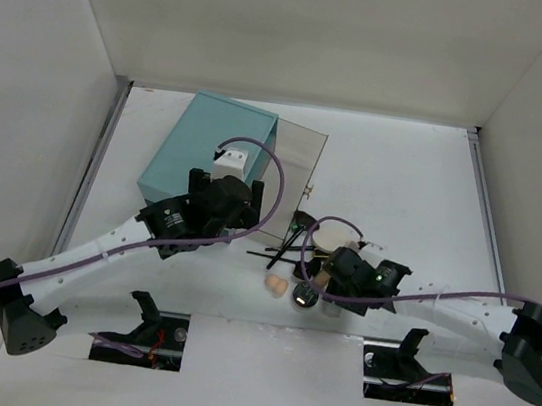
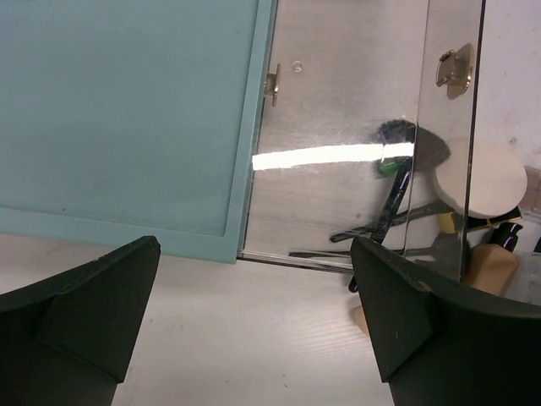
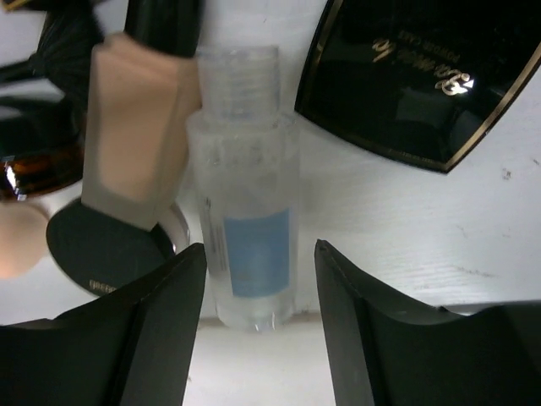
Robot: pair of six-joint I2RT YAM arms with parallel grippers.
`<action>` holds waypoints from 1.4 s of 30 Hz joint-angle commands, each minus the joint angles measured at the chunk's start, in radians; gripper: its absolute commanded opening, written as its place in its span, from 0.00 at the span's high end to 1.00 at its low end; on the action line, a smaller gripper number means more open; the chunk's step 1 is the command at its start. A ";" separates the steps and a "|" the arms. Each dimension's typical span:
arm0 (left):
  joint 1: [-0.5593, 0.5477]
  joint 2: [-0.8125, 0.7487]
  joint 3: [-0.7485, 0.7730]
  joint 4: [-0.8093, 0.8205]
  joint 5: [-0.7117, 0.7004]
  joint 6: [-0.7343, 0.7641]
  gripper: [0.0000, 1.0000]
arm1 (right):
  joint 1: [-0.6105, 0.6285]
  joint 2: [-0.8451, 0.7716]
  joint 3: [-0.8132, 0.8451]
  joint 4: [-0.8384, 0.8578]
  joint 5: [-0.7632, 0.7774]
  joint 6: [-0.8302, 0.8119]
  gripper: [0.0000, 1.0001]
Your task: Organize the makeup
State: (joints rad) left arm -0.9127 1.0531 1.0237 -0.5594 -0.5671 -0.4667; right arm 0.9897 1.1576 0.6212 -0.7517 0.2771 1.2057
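Observation:
The makeup lies in a cluster at mid-table. A clear tube (image 3: pixel 245 228) with a blue label lies flat between the fingers of my right gripper (image 3: pixel 259 249), which is open; the left finger is close against it and a gap shows on the right. Beside it lie a small beige bottle (image 3: pixel 135 127), a round black compact (image 3: pixel 97 254) and a black gold-edged case (image 3: pixel 423 76). Black-handled brushes (image 1: pixel 282 255), a white puff (image 1: pixel 332 236) and a peach sponge (image 1: pixel 276 285) lie nearby. My left gripper (image 2: pixel 254 330) stands wide open at the front edge of the teal box, holding nothing.
The large teal box (image 1: pixel 208 149) stands at the back left, its clear lid (image 1: pixel 293 176) swung open to the right with a brass latch (image 2: pixel 455 69). White walls enclose the table on three sides.

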 commanded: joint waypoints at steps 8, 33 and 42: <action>0.027 -0.084 -0.016 -0.014 -0.042 0.008 0.00 | -0.003 0.050 0.024 0.098 0.145 0.058 0.80; 0.137 -0.212 -0.089 -0.034 -0.005 -0.007 0.00 | -0.216 0.525 0.958 0.431 0.198 -0.499 0.88; 0.085 -0.212 -0.086 -0.057 -0.002 -0.012 0.00 | -0.233 0.709 1.055 0.374 0.157 -0.426 0.65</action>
State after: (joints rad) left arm -0.8066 0.8539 0.9375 -0.6041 -0.5682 -0.4702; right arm 0.7601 1.8729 1.6104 -0.3985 0.4500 0.7555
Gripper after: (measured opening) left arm 0.997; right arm 0.515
